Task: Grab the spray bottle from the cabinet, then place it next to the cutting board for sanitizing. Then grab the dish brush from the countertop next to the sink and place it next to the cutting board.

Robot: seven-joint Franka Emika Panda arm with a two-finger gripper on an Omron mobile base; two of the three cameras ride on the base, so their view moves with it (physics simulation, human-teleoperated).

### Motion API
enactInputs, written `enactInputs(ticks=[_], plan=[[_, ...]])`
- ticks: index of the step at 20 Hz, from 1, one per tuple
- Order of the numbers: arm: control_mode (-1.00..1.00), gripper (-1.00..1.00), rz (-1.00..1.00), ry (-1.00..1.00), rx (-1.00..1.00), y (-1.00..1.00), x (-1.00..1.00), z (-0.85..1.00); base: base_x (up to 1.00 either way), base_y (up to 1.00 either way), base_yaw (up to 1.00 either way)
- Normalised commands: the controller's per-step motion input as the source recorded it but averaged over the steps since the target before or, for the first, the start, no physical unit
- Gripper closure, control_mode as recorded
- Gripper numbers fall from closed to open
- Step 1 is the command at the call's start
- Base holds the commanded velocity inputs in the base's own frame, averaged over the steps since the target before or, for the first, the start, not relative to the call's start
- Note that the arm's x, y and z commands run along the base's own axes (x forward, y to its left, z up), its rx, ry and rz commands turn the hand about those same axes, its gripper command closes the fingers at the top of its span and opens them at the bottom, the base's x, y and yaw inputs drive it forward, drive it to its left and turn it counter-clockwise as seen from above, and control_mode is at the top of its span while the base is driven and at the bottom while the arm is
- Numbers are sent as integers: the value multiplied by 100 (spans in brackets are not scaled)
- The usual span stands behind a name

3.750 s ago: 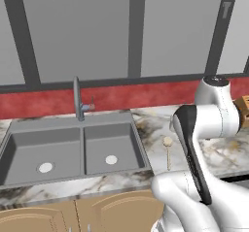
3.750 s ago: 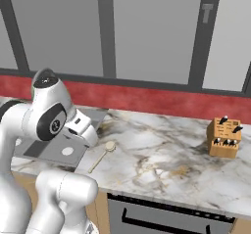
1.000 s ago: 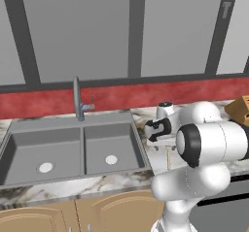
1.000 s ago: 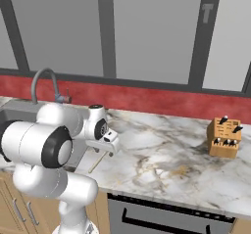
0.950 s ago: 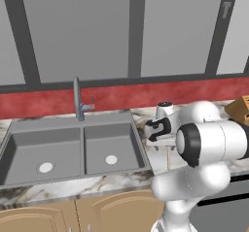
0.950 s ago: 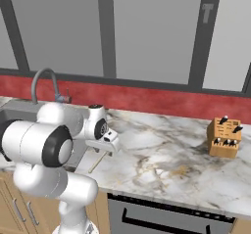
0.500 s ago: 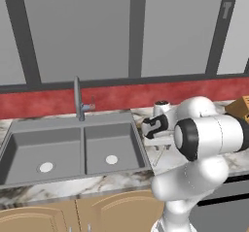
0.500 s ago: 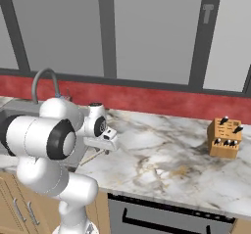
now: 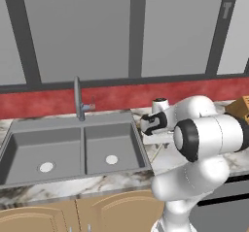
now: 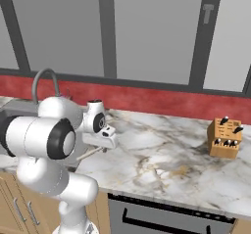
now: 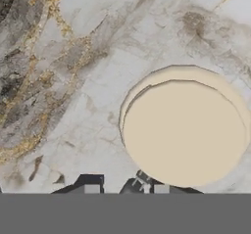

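The dish brush is held just above the marble countertop (image 10: 162, 159) just right of the sink (image 9: 29, 124). Its round pale tan head (image 11: 184, 132) looms close in the hand view. Its thin wooden handle (image 10: 89, 153) pokes out from under the hand, toward the counter's front edge (image 9: 156, 153). My gripper (image 11: 117, 186) holds the brush (image 10: 101, 146) (image 9: 158, 146), its dark fingertips (image 11: 88, 186) close together beside the head. They pinch the handle. The spray bottle and cutting board are out of view.
A grey tap (image 9: 78, 97) stands behind the double sink. A wooden knife block (image 10: 224, 137) sits far right on the counter. A red backsplash and grey wall panels run behind. The counter's front edge and an oven front lie below.
The hand has risen slightly with the brush. Its fingers have drawn together over the last second. The brush has shifted slightly up and to the left.
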Motion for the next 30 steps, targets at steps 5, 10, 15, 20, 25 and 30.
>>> enactInputs(ticks=[5,10,15,20,25,30], plan=[[-100,100,0,-5,0,0,-30,65,0,0,0],[-100,100,3,-17,0,0,-43,96,0,0,0],[-100,100,5,-34,0,0,-66,100,0,0,0],[-100,100,-1,-45,0,27,-41,64,0,0,0],[-100,100,-9,-34,4,32,-25,60,0,0,0],[-100,100,-9,-24,11,3,-25,70,0,0,0]])
